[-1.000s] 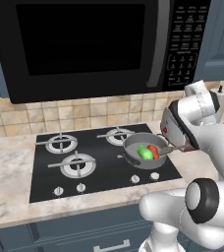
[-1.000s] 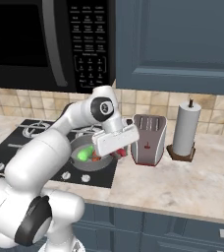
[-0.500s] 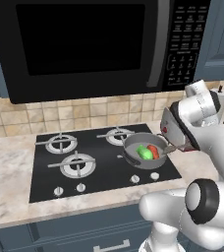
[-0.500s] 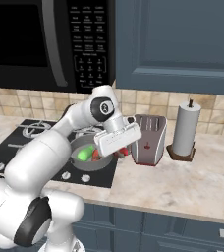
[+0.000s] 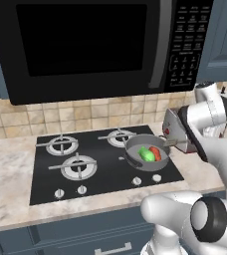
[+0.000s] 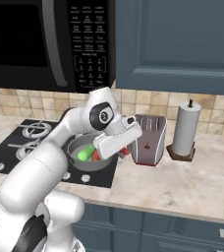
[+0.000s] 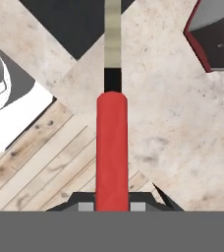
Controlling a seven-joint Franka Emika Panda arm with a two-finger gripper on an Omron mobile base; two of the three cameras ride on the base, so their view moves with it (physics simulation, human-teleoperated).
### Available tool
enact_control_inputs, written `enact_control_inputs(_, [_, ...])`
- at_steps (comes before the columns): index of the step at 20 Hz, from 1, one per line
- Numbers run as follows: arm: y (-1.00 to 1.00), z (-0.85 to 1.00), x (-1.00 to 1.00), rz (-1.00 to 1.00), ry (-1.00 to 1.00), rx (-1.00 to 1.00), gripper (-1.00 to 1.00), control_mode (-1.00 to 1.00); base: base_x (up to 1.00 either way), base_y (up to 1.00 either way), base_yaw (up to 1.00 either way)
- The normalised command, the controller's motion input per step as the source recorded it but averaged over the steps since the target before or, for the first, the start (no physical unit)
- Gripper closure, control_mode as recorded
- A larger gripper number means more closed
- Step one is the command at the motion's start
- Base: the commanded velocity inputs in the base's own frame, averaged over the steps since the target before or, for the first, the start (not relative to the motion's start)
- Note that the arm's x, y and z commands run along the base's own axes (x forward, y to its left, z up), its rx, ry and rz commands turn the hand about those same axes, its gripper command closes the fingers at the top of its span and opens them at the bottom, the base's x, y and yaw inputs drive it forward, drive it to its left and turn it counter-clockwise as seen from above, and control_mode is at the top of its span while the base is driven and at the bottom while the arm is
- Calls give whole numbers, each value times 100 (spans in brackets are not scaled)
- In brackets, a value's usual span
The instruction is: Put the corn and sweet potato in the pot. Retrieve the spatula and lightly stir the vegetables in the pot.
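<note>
Left base view sits behind the arm on its left, looking forward and down over the stove (image 5: 103, 164), with the microwave (image 5: 93, 47) looming close above. Right base view looks from behind on the right, and it shares that stove (image 6: 30, 142) and the pot (image 6: 87, 160) with the left one. Hand view rides the tool, staring along the red spatula (image 7: 112, 147) at the worktop (image 7: 173, 128), very near.

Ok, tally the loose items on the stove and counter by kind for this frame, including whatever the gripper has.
Vegetables: 2, the corn and sweet potato, both in the pot
Cookware: 1, the pot
Utensils: 1, the spatula, held in the gripper
Appliances: 1, the toaster
Paper towel roll: 1
Total: 6
</note>
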Motion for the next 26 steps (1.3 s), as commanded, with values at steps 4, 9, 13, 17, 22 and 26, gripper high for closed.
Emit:
enact_control_inputs(4, [0, 0, 0, 0, -1, -9, 100, -100, 0, 0, 0])
enact_control_inputs(9, [0, 1, 15, 0, 0, -12, 100, -100, 0, 0, 0])
enact_control_inputs(13, [0, 9, 34, 0, 0, -10, 100, -100, 0, 0, 0])
enact_control_inputs(17, [0, 5, 31, 0, 0, -10, 100, -100, 0, 0, 0])
enact_control_inputs(22, [2, 0, 26, 0, 0, -11, 100, -100, 0, 0, 0])
enact_control_inputs(26, [5, 0, 19, 0, 0, -16, 100, -100, 0, 0, 0])
